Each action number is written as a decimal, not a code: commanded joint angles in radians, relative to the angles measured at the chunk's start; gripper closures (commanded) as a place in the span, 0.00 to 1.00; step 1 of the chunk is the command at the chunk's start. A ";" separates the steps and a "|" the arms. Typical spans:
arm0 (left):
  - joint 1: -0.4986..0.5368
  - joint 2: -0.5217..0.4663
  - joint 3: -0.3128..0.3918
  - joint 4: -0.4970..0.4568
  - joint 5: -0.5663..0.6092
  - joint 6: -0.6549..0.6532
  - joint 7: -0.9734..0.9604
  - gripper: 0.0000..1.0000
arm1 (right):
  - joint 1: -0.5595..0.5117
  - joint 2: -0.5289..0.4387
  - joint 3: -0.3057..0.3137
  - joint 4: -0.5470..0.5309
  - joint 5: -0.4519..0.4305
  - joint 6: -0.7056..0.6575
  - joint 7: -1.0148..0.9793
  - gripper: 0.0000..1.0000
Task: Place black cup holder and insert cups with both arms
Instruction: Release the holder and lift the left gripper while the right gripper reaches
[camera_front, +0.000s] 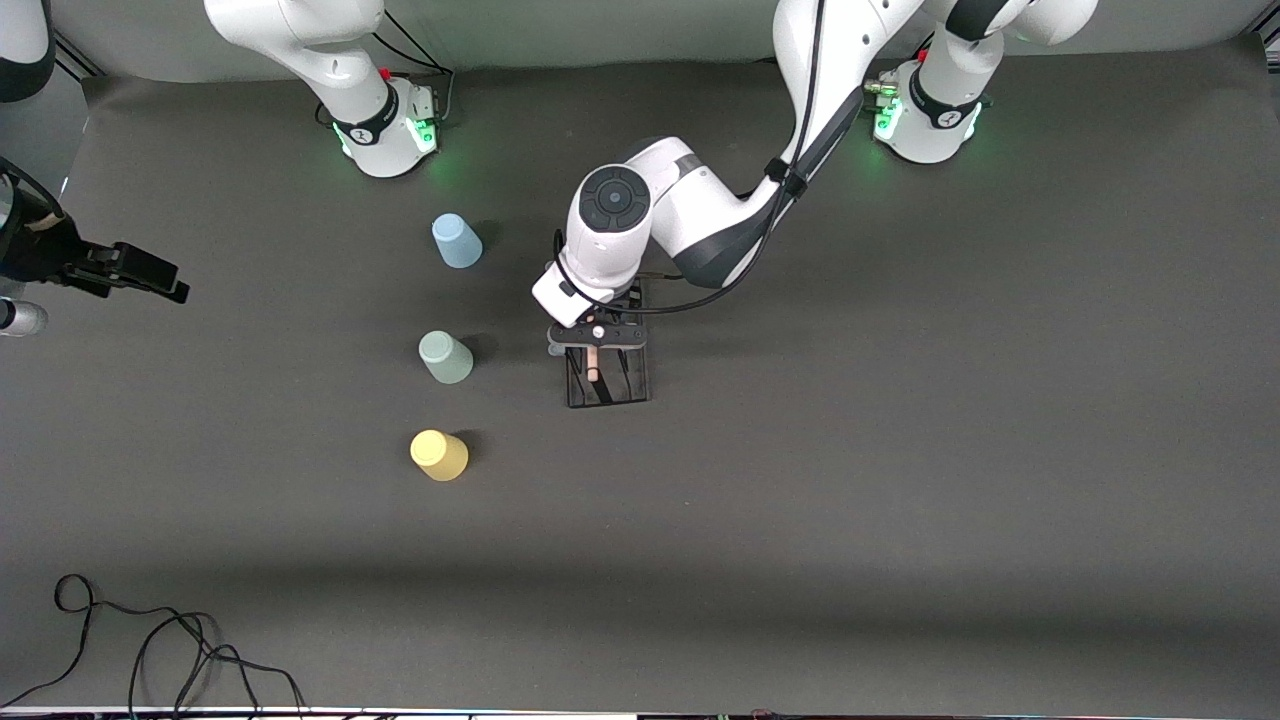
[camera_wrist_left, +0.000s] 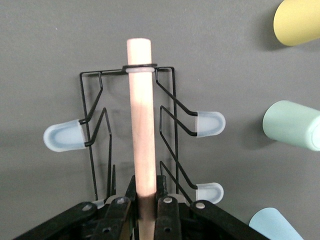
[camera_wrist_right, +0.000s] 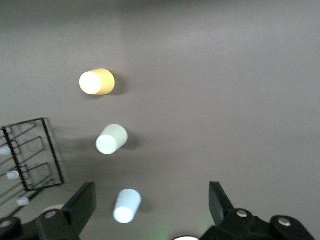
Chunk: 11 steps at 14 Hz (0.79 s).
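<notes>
On dark grey table: loose cable.

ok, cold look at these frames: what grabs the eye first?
The left pincer at mid-table, shut on the wooden rod handle of the black cup holder. Next, three upside-down cups lined up beside it toward the right arm's end: light blue cup farthest from the front camera, pale green cup in the middle, yellow cup nearest. The right pincer waits open above them.

Black cup holder; blue cup, green cup, yellow cup.
</notes>
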<state>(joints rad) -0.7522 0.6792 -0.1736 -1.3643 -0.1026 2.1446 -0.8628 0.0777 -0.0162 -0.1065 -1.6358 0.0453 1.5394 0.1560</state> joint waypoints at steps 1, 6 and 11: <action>-0.006 -0.007 0.009 0.024 0.001 -0.017 -0.030 1.00 | 0.077 -0.010 -0.004 -0.047 0.019 0.014 0.134 0.00; 0.001 -0.016 0.013 0.016 0.115 -0.032 -0.027 0.01 | 0.186 -0.021 -0.002 -0.215 0.053 0.168 0.272 0.00; 0.125 -0.203 0.014 0.011 0.118 -0.295 0.092 0.00 | 0.225 -0.038 -0.004 -0.528 0.094 0.492 0.278 0.00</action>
<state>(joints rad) -0.6671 0.5822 -0.1595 -1.3215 -0.0005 1.9836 -0.8408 0.2790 -0.0144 -0.0996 -2.0266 0.1167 1.9037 0.4116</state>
